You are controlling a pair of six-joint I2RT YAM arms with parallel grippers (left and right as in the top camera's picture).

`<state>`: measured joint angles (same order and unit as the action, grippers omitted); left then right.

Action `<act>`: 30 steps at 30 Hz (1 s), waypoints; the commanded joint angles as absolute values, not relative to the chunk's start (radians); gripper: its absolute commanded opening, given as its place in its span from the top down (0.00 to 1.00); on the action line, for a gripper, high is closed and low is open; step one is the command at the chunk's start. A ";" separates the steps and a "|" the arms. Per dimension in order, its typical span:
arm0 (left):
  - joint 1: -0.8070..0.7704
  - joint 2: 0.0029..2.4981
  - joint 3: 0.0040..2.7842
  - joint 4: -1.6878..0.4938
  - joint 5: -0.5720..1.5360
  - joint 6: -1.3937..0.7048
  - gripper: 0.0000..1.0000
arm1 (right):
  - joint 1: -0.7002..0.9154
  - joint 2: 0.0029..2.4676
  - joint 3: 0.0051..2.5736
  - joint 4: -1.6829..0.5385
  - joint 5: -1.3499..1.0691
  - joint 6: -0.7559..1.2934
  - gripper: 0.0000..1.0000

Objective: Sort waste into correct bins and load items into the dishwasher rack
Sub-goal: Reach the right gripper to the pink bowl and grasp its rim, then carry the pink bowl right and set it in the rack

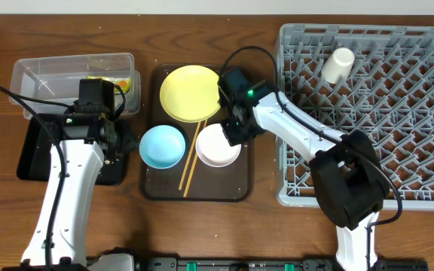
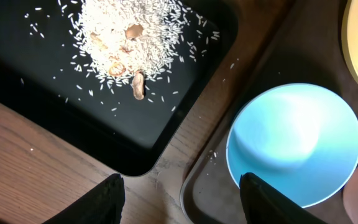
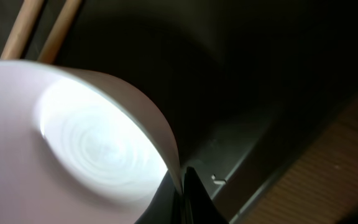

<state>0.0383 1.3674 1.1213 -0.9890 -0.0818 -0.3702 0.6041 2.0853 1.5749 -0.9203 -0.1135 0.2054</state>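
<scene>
Rice (image 2: 135, 37), whitish and loose, lies heaped in the shallow black tray (image 2: 36, 87) with a few tan bits among the grains and stray grains scattered around the heap. The left pincer (image 2: 182, 198) hangs over that tray's corner with its fingers (image 2: 107, 200) wide apart and nothing between them, one over the wooden desk (image 2: 30, 168), the other just beside the rim of the light blue bowl (image 2: 294, 143). That bowl is glossy, empty and upright on the dark brown serving tray (image 1: 202, 190), near the tray's left edge. Behind it on the same tray sits the round yellow plate (image 1: 191, 92), and the thin wooden chopsticks (image 1: 191, 162) lie side by side between the blue bowl and the white bowl (image 1: 221, 149). The right pincer (image 3: 180, 193) is closed on the white bowl's thin rim, one finger inside and one outside; the bowl's inside is smooth and bare. The clear box (image 1: 36, 75) stands behind the black tray, the yellow-green wrapper (image 1: 117, 83) lying in its right end. The grey dishwasher rack (image 1: 398, 150) fills the desk's right side, the small white cup (image 1: 338, 65) lying on its side near the back.
</scene>
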 commanded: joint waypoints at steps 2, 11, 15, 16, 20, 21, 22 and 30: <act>0.043 1.365 1.117 -0.994 -0.087 -0.380 0.37 | 0.559 2.008 1.667 -0.957 -0.041 0.212 0.99; 0.043 1.365 1.117 -0.994 -0.087 -0.380 0.37 | 0.503 1.814 1.710 -0.970 0.145 0.201 0.99; 0.043 1.365 1.117 -0.994 -0.087 -0.380 0.37 | 0.466 1.739 1.710 -0.973 0.321 0.202 0.99; 0.043 1.365 1.117 -0.994 -0.086 -0.380 0.37 | 0.458 1.731 1.710 -0.973 0.358 0.202 0.99; 0.043 1.365 1.117 -0.994 -0.086 -0.380 0.37 | 0.411 1.707 1.710 -0.986 0.582 0.202 0.99; 0.043 1.365 1.117 -0.994 -0.086 -0.380 0.37 | 0.399 1.707 1.710 -0.992 0.644 0.201 0.99; 0.043 1.365 1.117 -0.994 -0.086 -0.380 0.37 | 0.389 1.708 1.708 -0.999 0.699 0.201 0.99; 0.043 1.365 1.117 -0.994 -0.086 -0.380 0.37 | 0.313 1.728 1.705 -1.008 0.980 0.127 0.99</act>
